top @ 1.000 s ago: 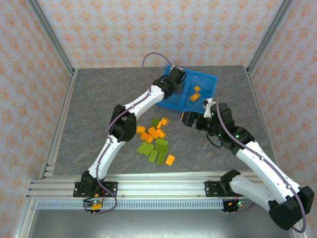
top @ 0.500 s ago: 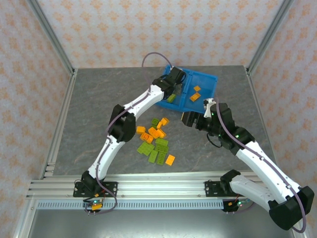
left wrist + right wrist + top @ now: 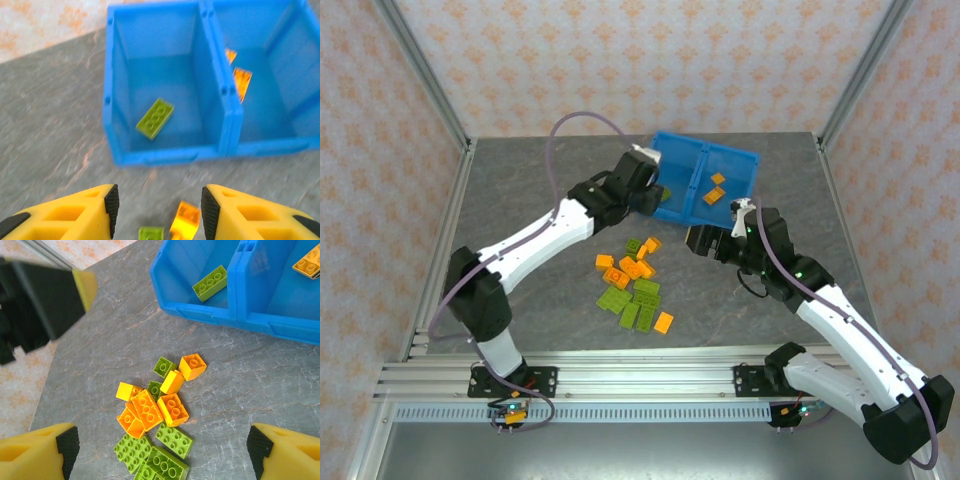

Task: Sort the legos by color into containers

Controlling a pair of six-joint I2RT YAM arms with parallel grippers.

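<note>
Grey marbled tabletop [image 3: 520, 190], pink patterned walls [image 3: 620, 60]; left end effector [image 3: 157, 202] spread empty, right end effector [image 3: 162, 447] likewise.

The left arm [image 3: 535, 235] and right arm [image 3: 840, 320] wore white shells between black joints, each trailed by a lilac cable [image 3: 570, 120], with small green lights [image 3: 798, 268] on the right one. The left tool [image 3: 157, 210] and right tool [image 3: 161, 445] had yellow fingers [image 3: 60, 217] faced with black pads [image 3: 67, 445].
</note>
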